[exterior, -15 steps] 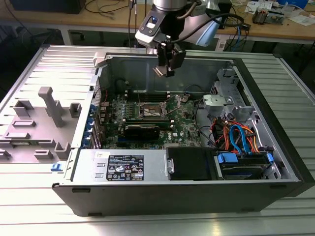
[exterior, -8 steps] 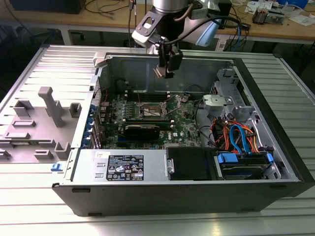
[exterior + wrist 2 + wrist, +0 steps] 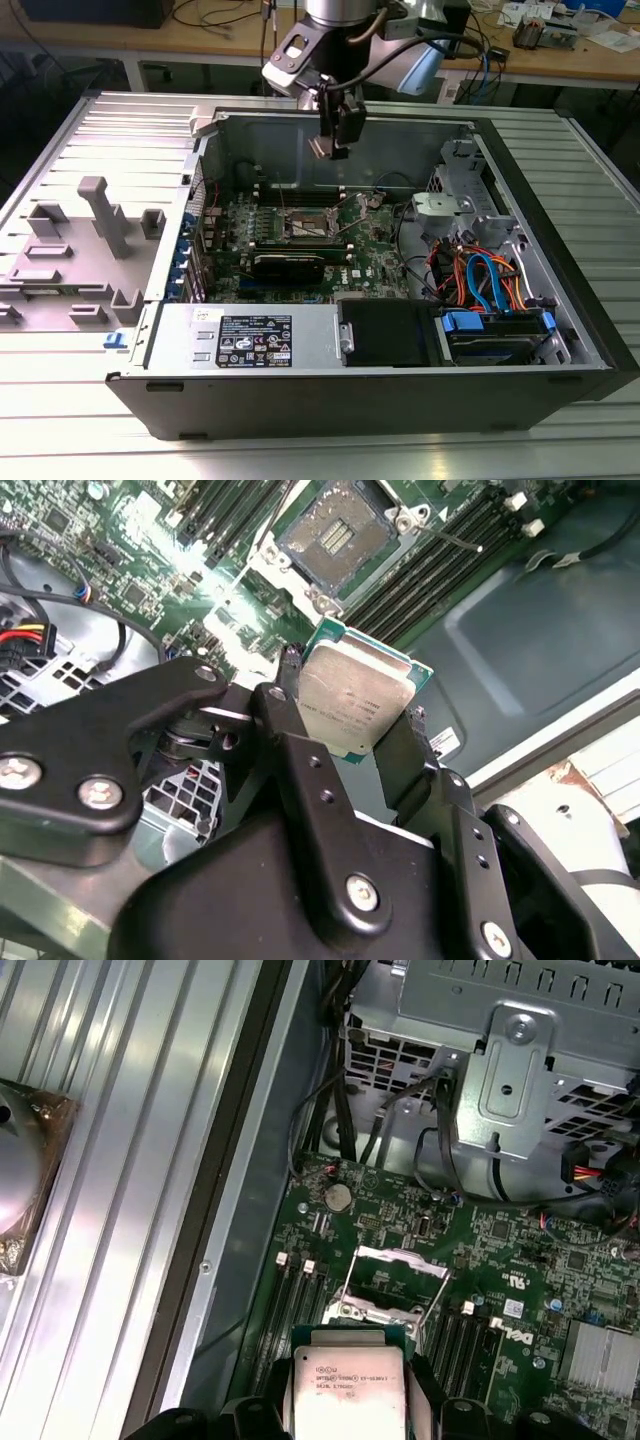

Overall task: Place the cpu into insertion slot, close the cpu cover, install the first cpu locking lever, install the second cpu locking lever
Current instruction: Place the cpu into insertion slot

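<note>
My gripper (image 3: 331, 146) hangs above the open computer case, shut on the cpu (image 3: 322, 147), a small square chip with a silver-grey top. Both wrist views show the cpu (image 3: 352, 702) (image 3: 347, 1392) pinched by its edges between two black fingers (image 3: 300, 750). The insertion slot (image 3: 312, 226) lies below on the green board, apart from the chip, and its dark contact field (image 3: 338, 535) is bare. In the first wrist view the cpu cover (image 3: 402, 1259) stands raised over the insertion slot (image 3: 386, 1296), with thin wire levers (image 3: 436, 1303) sticking up beside it.
Long black memory slots (image 3: 440, 565) flank the socket. A drive cage (image 3: 448, 205) and a bundle of orange and blue cables (image 3: 480, 280) fill the exterior view's right. The power supply (image 3: 250, 340) lines the near wall. A grey plastic fixture (image 3: 95, 245) sits outside the case.
</note>
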Robot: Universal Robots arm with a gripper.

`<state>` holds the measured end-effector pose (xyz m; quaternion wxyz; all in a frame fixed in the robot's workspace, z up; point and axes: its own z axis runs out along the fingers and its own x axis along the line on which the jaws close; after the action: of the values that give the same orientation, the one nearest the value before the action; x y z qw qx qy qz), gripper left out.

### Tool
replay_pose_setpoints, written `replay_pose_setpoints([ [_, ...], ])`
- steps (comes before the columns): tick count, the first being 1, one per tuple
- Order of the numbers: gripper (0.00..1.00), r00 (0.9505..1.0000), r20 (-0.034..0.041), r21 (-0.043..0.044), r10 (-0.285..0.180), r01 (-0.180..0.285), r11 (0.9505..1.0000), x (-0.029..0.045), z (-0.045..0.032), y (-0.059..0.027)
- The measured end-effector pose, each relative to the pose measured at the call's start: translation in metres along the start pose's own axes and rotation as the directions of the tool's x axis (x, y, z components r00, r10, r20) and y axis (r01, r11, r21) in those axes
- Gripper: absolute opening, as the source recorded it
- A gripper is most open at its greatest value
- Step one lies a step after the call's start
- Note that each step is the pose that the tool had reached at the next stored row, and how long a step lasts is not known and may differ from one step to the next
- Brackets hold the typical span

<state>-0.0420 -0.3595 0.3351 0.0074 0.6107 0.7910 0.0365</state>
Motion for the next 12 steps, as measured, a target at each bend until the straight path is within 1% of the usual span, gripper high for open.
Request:
replay_pose_setpoints([
  [2, 0.54, 0.9993, 0.0024, -0.0016, 0.038, -0.038, 0.9993, -0.0001, 0.0017, -0.0001],
  [3, 0.54, 0.9973, 0.0046, -0.0029, 0.073, -0.073, 0.9973, -0.0001, 0.0037, -0.0002],
  [4, 0.54, 0.9939, 0.0069, -0.0043, 0.110, -0.110, 0.9939, -0.0002, 0.0060, -0.0004],
  [5, 0.54, 0.9924, 0.0078, -0.0048, 0.123, -0.123, 0.9924, -0.0002, 0.0069, -0.0004],
  [7, 0.54, 0.9910, 0.0085, -0.0053, 0.134, -0.134, 0.9910, -0.0001, 0.0098, -0.0019],
  [12, 0.54, 0.9904, 0.0088, -0.0053, 0.138, -0.138, 0.9904, 0.0012, 0.0138, -0.0075],
])
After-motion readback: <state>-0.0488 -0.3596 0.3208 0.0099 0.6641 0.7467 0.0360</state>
